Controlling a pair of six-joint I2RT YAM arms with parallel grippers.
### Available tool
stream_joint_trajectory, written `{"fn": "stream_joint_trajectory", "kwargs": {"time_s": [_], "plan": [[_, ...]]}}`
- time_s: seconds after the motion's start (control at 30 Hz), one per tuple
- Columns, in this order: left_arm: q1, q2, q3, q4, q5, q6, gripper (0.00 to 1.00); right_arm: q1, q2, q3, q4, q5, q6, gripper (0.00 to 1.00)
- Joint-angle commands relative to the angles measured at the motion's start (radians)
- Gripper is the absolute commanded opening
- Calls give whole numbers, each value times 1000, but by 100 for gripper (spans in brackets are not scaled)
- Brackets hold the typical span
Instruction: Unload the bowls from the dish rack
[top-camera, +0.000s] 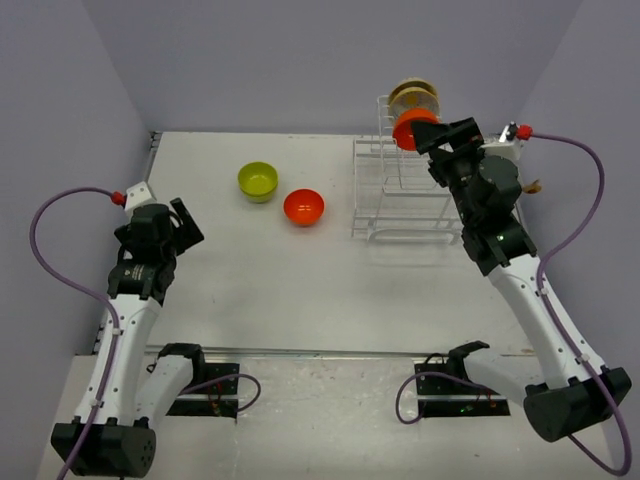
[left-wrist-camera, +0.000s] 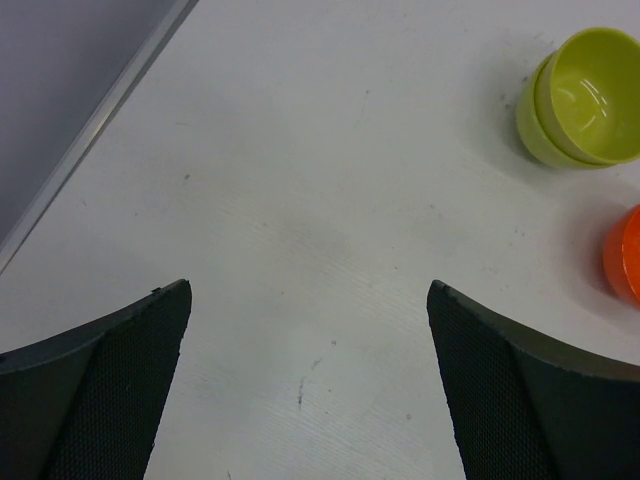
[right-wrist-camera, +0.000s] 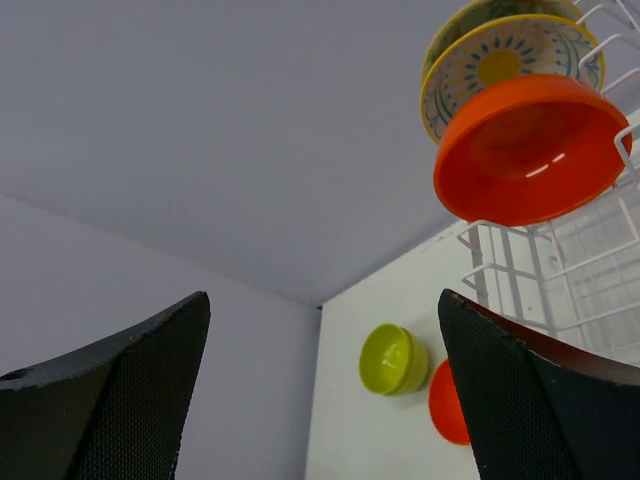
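Top external view: the white wire dish rack (top-camera: 410, 234) stands at the far right of the table (top-camera: 250, 280). One orange-red bowl (top-camera: 410, 128) sits on edge in its upright slots, with cream patterned bowls (top-camera: 413, 95) just behind it. The right gripper (top-camera: 442, 135), jaws spread wide and holding nothing, hovers just beside that bowl. Well apart to the left, two nested lime-green bowls (top-camera: 258, 181) and a second orange-red bowl (top-camera: 304, 207) sit upright on the table, near each other. The left gripper (top-camera: 186, 222) hangs released over bare table.

Glossy bowls (top-camera: 303, 206), white wire dish rack (top-camera: 400, 190)
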Motion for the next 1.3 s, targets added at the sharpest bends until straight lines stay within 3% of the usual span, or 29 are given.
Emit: {"fn": "stream_joint_trajectory", "kwargs": {"time_s": [0.0,0.2,0.33,0.57,0.97,1.1,1.23,1.27], "plan": [[27,-61,-4,61,52,31,100,-26,0,-6,87,106,221,95],[21,-195,-29,62,9,12,100,-130,132,13,130,5,474,83],[15,-169,-31,74,54,30,100,-155,252,58,135,-4,565,76],[-10,-168,-35,85,106,41,100,-159,390,127,184,25,562,65],[-20,-158,-35,97,144,50,100,-159,464,153,241,23,588,60],[-20,-158,-37,97,146,51,100,-159,504,187,228,20,599,45],[-23,-158,-35,99,150,53,100,-161,507,191,231,31,596,39],[-23,-155,-35,100,150,54,100,-159,504,188,237,36,594,29]]}}
